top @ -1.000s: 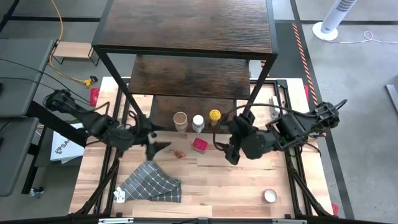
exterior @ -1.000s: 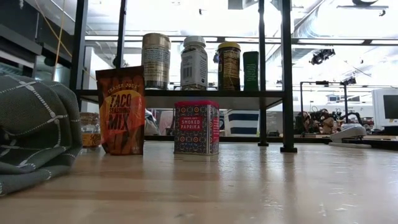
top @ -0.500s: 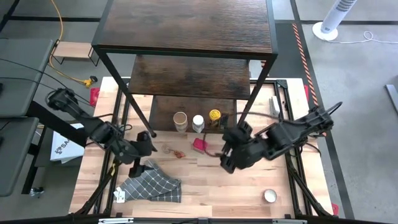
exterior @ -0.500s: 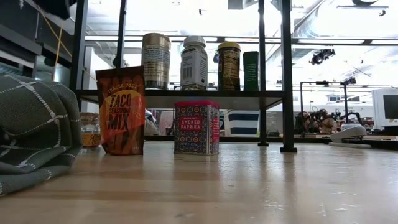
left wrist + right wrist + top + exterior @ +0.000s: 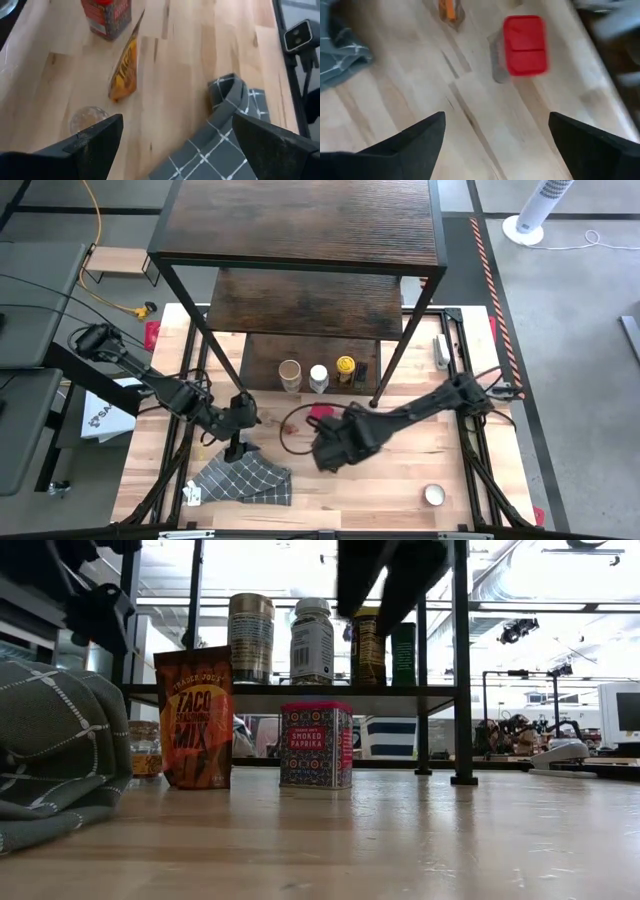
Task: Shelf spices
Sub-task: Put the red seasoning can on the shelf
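Observation:
The shelf (image 5: pixel 300 225) stands at the table's far side. Its lowest board (image 5: pixel 290 692) bears several spices: tan-lidded (image 5: pixel 290 370), white-lidded (image 5: pixel 318 375) and yellow-lidded (image 5: pixel 345 365) jars. On the table stand a red-lidded paprika tin (image 5: pixel 524 45) (image 5: pixel 316 744), an orange taco pouch (image 5: pixel 125 70) (image 5: pixel 195 718) and a small clear jar (image 5: pixel 89 119). My left gripper (image 5: pixel 175 145) (image 5: pixel 238 442) hangs open above the grey cloth's far edge. My right gripper (image 5: pixel 495 140) (image 5: pixel 325 450) hangs open above the bare table just near of the tin.
The grey checked cloth (image 5: pixel 245 480) lies bunched at the near left. A small white-lidded jar (image 5: pixel 434 495) stands alone at the near right. The shelf's black posts (image 5: pixel 390 370) stand on the table beside the right arm. Bare wood lies between tin and near edge.
My right gripper has swung down and toward the table's left and near edge, from beside the shelf's right post to just near of the red tin. My left gripper has sunk toward the cloth and turned. Both now show at the top of the low view.

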